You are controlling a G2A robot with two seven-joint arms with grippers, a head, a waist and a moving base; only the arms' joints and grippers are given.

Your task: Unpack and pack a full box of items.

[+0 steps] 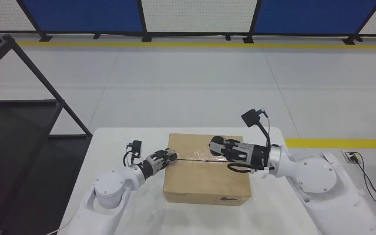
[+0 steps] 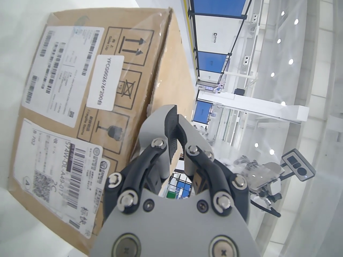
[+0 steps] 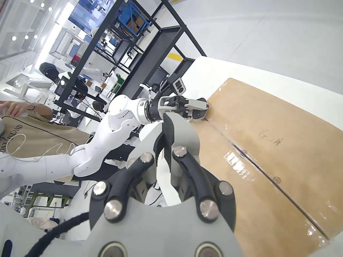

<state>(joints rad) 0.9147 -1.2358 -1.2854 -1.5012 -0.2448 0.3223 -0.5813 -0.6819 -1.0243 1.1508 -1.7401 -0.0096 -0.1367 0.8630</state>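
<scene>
A closed cardboard box (image 1: 205, 183) stands in the middle of the white table, its top flaps joined by a taped seam (image 3: 242, 154). Its side wall (image 2: 80, 81) carries shipping labels and handling symbols. My left gripper (image 1: 172, 156) is shut, its tips (image 2: 173, 120) at the box's upper left edge where the seam ends. From across the box it shows as a grey tip (image 3: 201, 109) touching that edge. My right gripper (image 1: 216, 147) is shut and hovers over the box top near the seam, its fingers (image 3: 171, 132) pressed together with nothing visible between them.
The white table (image 1: 117, 147) has bare room on both sides of the box. A black metal shelf frame (image 1: 35, 114) stands beyond the table's left edge. A cable and socket (image 1: 352, 157) lie on the floor beyond the table's right edge.
</scene>
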